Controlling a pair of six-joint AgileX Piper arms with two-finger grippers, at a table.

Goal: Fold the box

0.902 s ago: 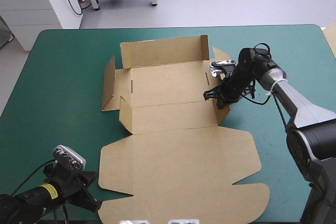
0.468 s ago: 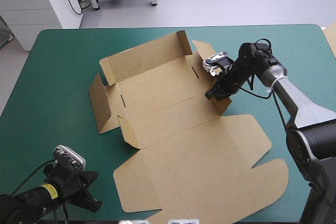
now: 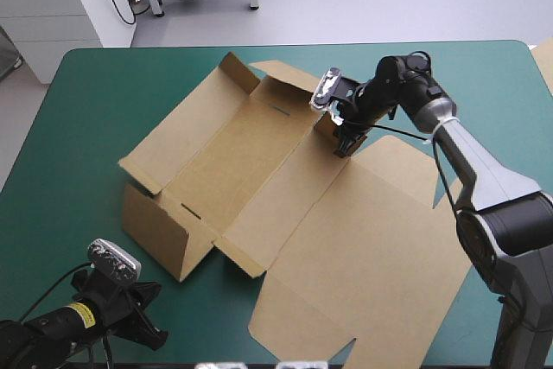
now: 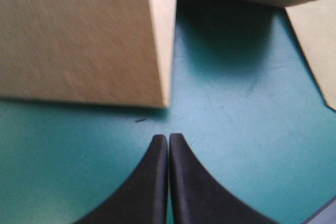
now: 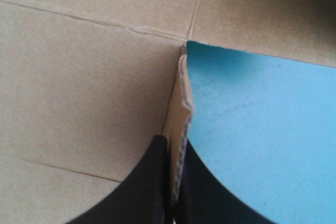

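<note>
Jaws of right gripper (image 5: pixel 172 144) pinch the box (image 5: pixel 94 77) — its flap.

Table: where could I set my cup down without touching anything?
The table is bare at its far left corner, beside the box, and far right, beyond the right gripper. The box crowds the middle and near right; the left gripper takes the near left corner.

The left hand (image 4: pixel 168 139) hangs over the teal-green counter (image 4: pixel 236 108), its black fingers (image 4: pixel 147 187) pressed together into one pointed arch. Just ahead, a corner of the brown box (image 4: pixel 79 40) rests on the cover, apart from the fingertips.
</note>
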